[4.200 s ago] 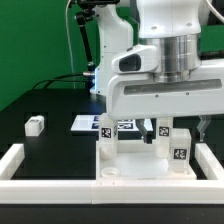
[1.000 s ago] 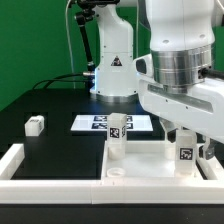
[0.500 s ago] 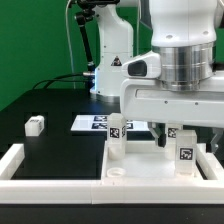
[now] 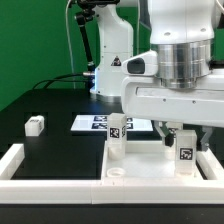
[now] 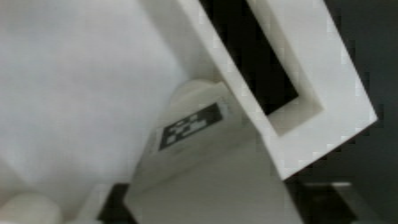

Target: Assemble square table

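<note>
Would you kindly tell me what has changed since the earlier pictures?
The gripper moved toward the exterior view's right, above the white square plastic tabletop; the tabletop and its three upright white legs shifted slightly that way too. No grip is confirmable. The small white tagged piece and marker board stayed put.

White tabletop lies flat; tagged legs stand upright, apparently socketed; one loose leg lies apart

Three legs stand on the tabletop; marker board behind; loose leg at exterior view's left.
</note>
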Tool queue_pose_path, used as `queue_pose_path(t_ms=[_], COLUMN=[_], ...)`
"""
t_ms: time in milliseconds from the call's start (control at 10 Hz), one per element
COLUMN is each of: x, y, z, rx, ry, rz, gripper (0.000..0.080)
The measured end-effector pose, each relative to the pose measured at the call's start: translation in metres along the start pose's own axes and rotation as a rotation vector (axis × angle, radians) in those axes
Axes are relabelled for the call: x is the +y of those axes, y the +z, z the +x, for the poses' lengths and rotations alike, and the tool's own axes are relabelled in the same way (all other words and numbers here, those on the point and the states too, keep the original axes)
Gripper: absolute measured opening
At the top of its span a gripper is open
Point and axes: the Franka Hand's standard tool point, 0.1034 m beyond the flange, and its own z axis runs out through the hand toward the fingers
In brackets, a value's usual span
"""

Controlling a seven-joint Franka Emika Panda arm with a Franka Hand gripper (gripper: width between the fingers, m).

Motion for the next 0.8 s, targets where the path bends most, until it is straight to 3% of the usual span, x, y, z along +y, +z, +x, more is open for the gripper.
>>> queue_pose_path(t_ms=[500,800], x=[0.004,0.009], y=[0.002,0.004], z=[0.003,0.0], rx=[-0.012,-0.084], ry=[0.408,0.94], rz=[0.015,0.066], gripper=[0.0288,0.0289])
